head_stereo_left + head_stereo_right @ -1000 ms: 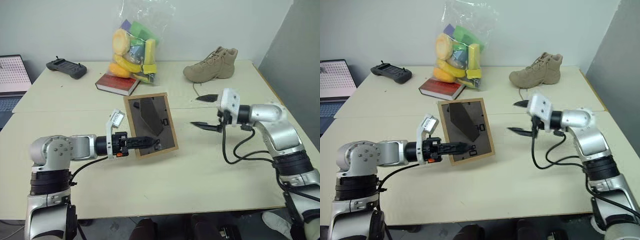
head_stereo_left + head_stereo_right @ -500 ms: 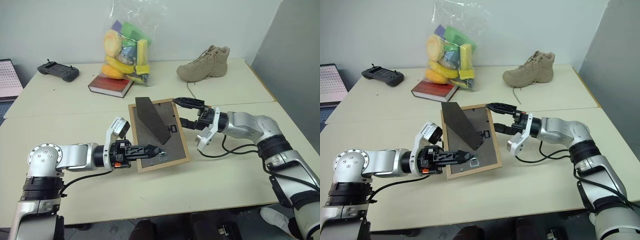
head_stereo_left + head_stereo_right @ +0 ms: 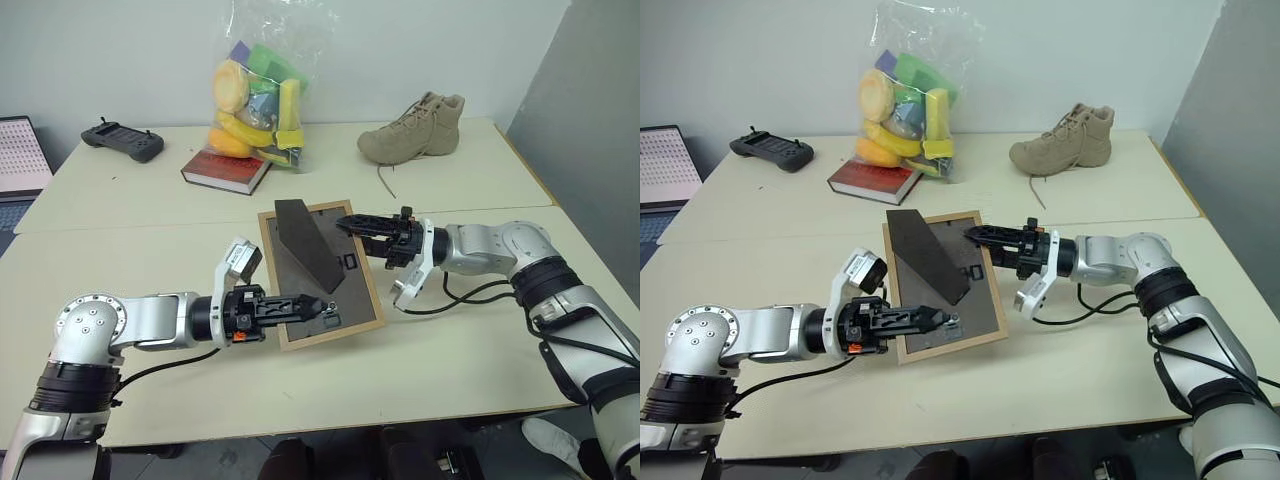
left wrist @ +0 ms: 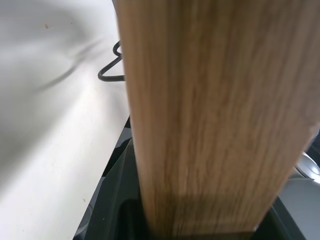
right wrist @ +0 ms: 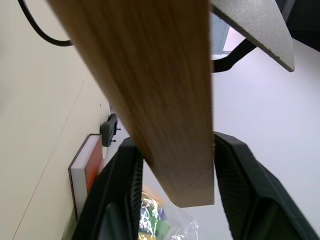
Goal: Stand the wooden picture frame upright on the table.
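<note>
Wooden picture frame [image 3: 322,272] at centre of the left eye view, held tilted above the bench [image 3: 470,350], dark back panel facing up with its stand leg folded out, lower edge well clear of the surface. Long axis ran from upper centre down toward lower centre, leaning slightly right. Left hand [image 3: 312,306] came in from the left of the picture, clamped on the frame's lower end; wood edge seated between its fingers in the left wrist view. Right hand [image 3: 978,236] reached in from the right of the picture, closed across the frame's upper right corner, wood rail between both fingers [image 5: 240,180] in the right wrist view. Both hands on the frame at opposite ends, neither nearer. Judged next: swing the top end up about the lower edge until the leg can bear.
</note>
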